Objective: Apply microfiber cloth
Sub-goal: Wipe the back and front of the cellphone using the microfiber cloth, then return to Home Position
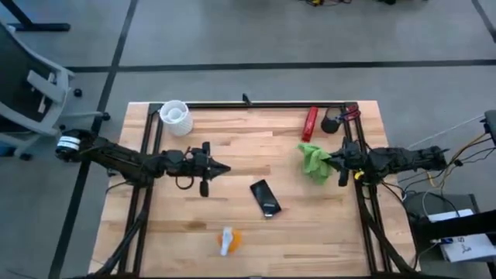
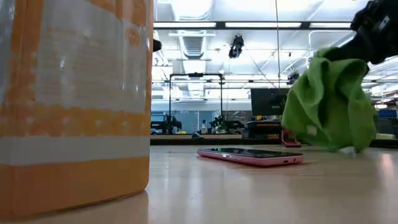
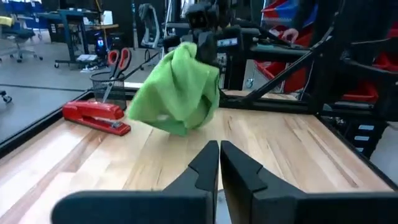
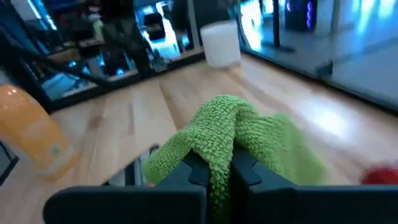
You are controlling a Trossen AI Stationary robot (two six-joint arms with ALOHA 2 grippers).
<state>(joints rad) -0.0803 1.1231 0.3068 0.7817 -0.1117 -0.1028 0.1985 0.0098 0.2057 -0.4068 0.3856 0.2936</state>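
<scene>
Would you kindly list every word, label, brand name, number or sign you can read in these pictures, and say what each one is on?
No text can be read in any view.
spray bottle: orange and white bands only; any print is too blurred to read.
phone: dark screen, no brand visible.
red stapler: no legible marking.
microfiber cloth, held in the right end effector: plain green, no tag showing.
white sheet beside the table: marks too small to read.

Open tabletop (image 1: 256, 147) around phone (image 1: 265, 198).

The wooden counter (image 1: 256, 225) bears a black phone (image 1: 265, 198), an orange-and-white spray bottle (image 1: 227, 240), a red stapler (image 1: 310, 123) and a white cup (image 1: 175, 116).
</scene>
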